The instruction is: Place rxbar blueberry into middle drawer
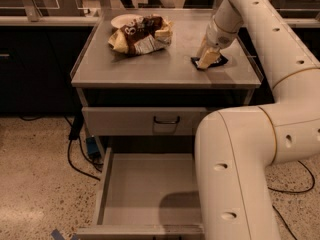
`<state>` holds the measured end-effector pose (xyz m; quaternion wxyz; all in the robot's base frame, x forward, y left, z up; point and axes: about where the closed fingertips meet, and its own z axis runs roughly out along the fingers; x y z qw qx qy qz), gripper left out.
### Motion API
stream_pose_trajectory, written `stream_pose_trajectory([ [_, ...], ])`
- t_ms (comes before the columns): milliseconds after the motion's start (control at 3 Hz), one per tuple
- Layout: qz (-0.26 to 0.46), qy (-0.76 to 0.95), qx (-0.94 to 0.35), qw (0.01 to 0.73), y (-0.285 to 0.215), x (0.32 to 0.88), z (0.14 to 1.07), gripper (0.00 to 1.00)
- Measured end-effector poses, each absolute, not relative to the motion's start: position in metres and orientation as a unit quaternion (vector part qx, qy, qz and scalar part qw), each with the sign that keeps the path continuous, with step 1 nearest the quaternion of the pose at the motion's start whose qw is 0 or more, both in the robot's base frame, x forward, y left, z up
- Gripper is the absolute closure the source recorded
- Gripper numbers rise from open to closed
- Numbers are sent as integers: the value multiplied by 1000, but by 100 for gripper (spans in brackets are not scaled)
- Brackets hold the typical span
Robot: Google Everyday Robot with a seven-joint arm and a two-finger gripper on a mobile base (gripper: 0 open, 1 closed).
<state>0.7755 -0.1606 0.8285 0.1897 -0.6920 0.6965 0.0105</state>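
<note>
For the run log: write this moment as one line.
gripper: at blue bar on tabletop, right side | lower drawer: open | bar not yet in drawer | snack bags: back left

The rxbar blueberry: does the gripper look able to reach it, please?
Probably yes: the gripper is right down over the rxbar blueberry on the cabinet top, the snack bags lying well apart.

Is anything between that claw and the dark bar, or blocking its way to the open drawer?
Nothing visible. The gripper sits right on the rxbar blueberry, on the tabletop's right. The snack bags lie far left, off the path down to the open drawer.
</note>
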Motion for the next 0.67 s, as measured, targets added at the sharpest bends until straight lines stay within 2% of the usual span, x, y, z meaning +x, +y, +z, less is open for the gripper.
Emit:
stream_pose_trajectory([
  [333,10,696,-692,190,-161,775,828,100],
  [667,10,696,-692,190,-161,775,828,100],
])
